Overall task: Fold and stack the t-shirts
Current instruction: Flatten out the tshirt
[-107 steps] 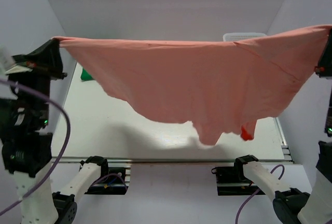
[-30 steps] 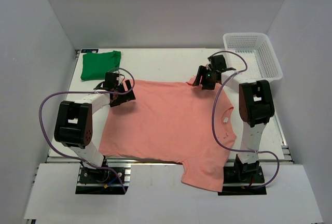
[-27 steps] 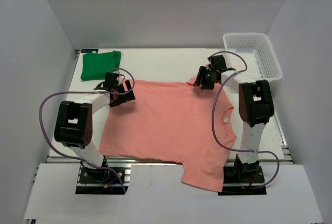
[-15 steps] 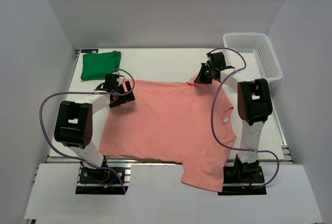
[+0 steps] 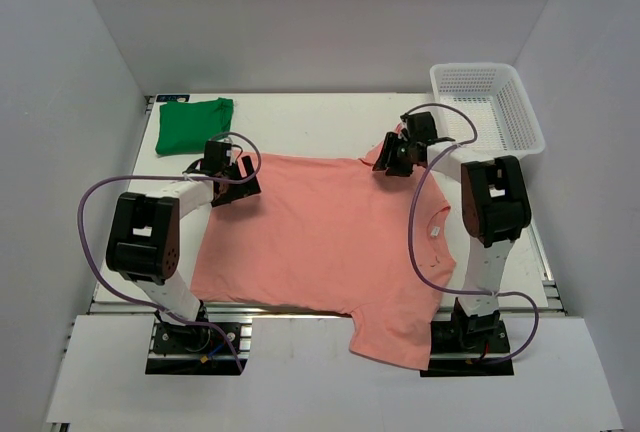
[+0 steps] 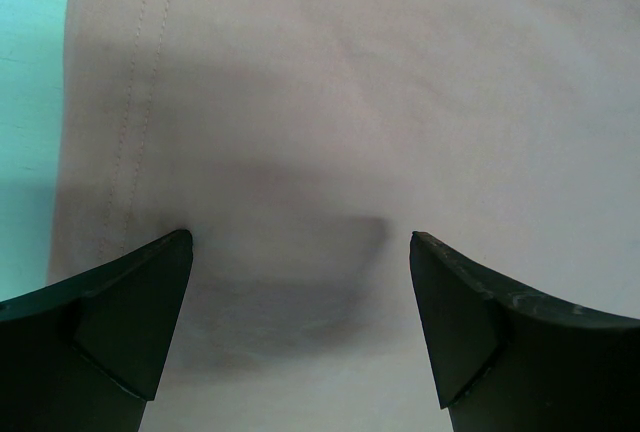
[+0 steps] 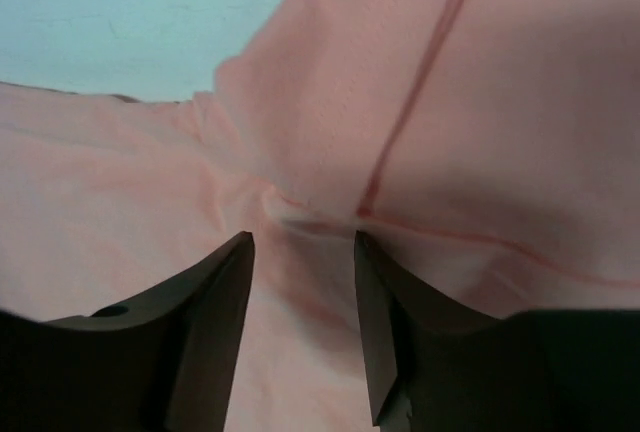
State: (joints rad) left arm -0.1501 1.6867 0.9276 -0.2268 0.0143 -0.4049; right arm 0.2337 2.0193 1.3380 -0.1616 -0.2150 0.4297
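Note:
The salmon-pink t-shirt (image 5: 320, 242) lies spread flat on the table, one sleeve hanging over the near edge. The green t-shirt (image 5: 193, 124) sits folded at the far left corner. My left gripper (image 5: 240, 180) hovers over the pink shirt's far left corner. Its jaws stand wide open above the flat cloth (image 6: 300, 102) with nothing between them (image 6: 300, 242). My right gripper (image 5: 392, 157) is at the shirt's far right sleeve. It is open, its jaws (image 7: 303, 237) part-way apart over a small pucker of pink cloth (image 7: 290, 207) by a seam.
A white mesh basket (image 5: 472, 67) stands at the far right corner, just behind my right arm. Bare table (image 5: 300, 127) runs along the back between the green shirt and the basket. White walls close in three sides.
The pink shirt, earlier held stretched in the air between both grippers, now lies flat. In the last half second the right gripper shifted a little toward the near edge.

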